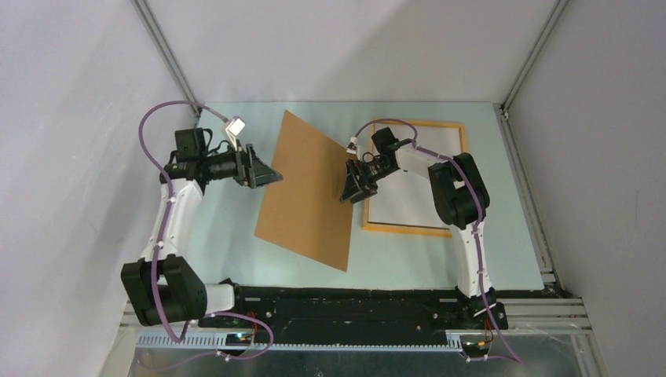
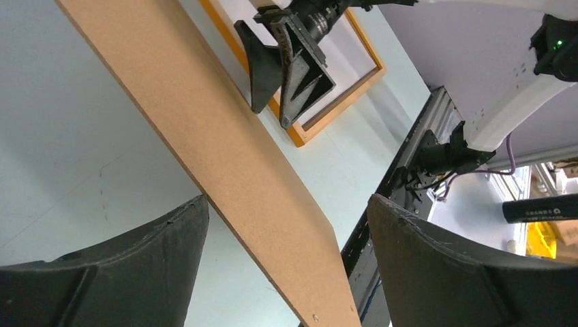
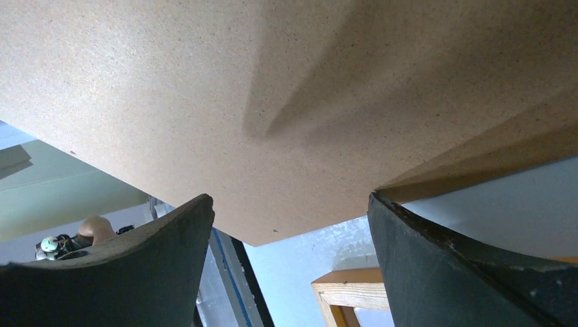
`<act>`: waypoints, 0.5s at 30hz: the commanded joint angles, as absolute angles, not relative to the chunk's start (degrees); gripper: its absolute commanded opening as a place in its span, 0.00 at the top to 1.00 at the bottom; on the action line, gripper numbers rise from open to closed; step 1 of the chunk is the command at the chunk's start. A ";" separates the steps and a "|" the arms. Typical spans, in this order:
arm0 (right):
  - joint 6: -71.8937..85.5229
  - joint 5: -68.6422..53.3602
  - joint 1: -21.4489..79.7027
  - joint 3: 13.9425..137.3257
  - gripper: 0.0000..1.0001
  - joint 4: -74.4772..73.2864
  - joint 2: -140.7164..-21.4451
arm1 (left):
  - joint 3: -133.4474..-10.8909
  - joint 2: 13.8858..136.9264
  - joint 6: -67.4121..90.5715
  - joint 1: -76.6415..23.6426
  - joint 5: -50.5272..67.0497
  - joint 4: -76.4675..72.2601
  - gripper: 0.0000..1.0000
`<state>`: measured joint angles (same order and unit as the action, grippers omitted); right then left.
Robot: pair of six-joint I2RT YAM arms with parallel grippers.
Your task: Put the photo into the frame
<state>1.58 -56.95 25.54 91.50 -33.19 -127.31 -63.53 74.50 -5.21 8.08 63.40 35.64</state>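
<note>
Top view sits high above and behind the arm bases (image 1: pixel 212 298), looking down over the whole table (image 1: pixel 236 259). The left wrist camera peers low through the left gripper (image 2: pixel 287 199), across the brown board (image 2: pixel 225 157) toward the frame (image 2: pixel 341 95). The right wrist camera is pressed close against that board, with a frame corner peeking in below. All three views share the board.

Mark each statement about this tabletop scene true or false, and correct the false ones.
1. The brown backing board lies between the left gripper and the right gripper. True.
2. The left gripper is shut on the board. False: its jaws stand open and hold nothing.
3. The orange-yellow frame lies on the right arm's side of the table. True.
4. The board covers the frame. False: it lies beside the frame, on the frame's left.
5. The right gripper is open. True.
</note>
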 commanded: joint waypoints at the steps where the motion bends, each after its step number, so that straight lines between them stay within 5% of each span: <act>1: -5.05 -59.48 25.12 91.05 0.13 -30.24 -129.62 | -62.73 71.91 -5.87 4.41 66.59 39.27 0.10; 15: -11.22 -67.12 23.82 91.90 0.13 -34.30 -131.67 | -67.82 72.86 -5.59 -3.70 64.32 39.24 0.06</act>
<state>-7.27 -66.48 23.64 91.20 -33.61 -128.95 -63.90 72.66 -6.00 -1.61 63.07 38.30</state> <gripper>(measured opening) 0.864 0.929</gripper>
